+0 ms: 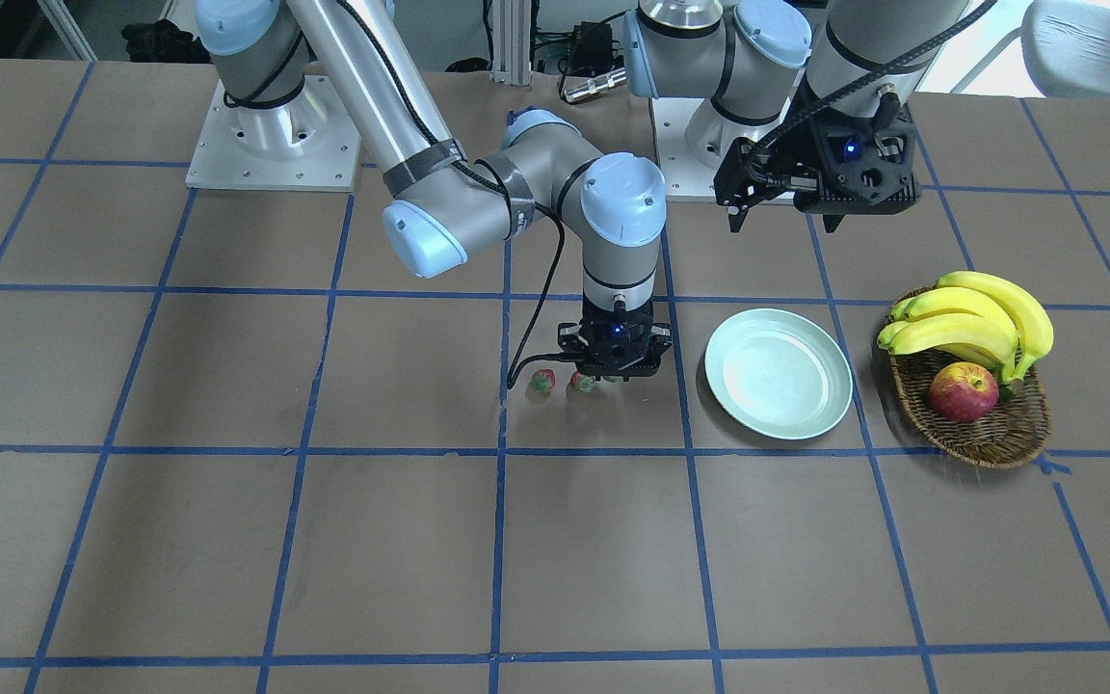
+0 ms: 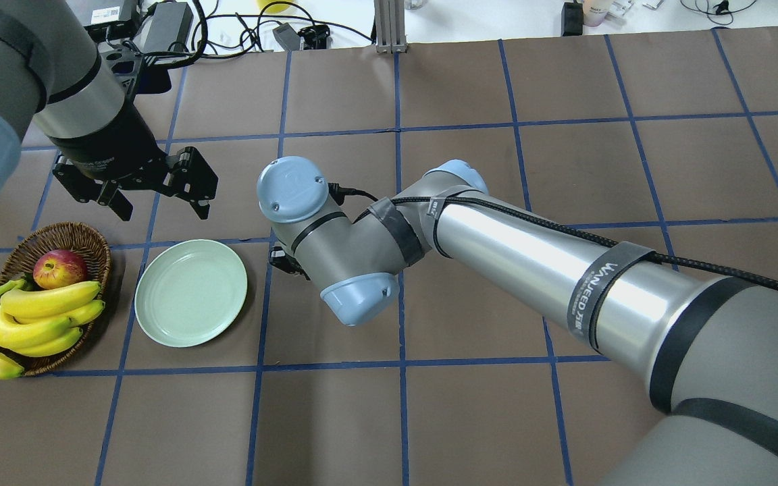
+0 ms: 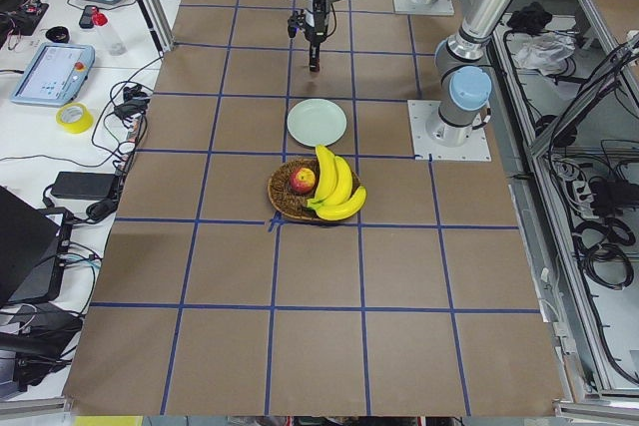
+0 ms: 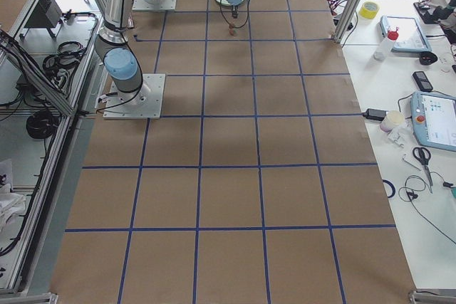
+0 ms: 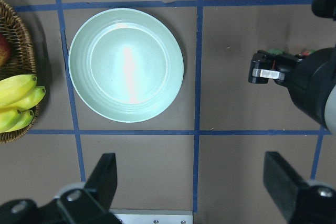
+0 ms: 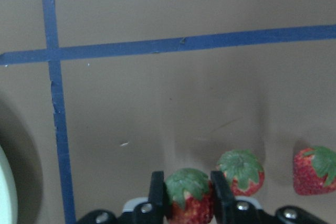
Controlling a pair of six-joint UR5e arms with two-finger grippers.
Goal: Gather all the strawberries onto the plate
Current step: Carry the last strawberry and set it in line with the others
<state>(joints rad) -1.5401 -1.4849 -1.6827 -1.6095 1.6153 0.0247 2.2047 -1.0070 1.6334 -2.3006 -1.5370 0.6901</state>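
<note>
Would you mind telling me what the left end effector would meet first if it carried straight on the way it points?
Probably the bare table: the left end effector points down at a blue tape line just beside the plate, not over it, though depth is hard to judge.

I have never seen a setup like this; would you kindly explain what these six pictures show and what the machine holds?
It is a robot with two arms at a taped table. Four pictures come from fixed cameras: across the table, over its shoulders, and each table end. Two come from wrist cameras. The right tool grips one strawberry between its fingers; two more strawberries lie beside it. The left tool hangs open near the empty plate. A basket holds bananas and an apple.
</note>
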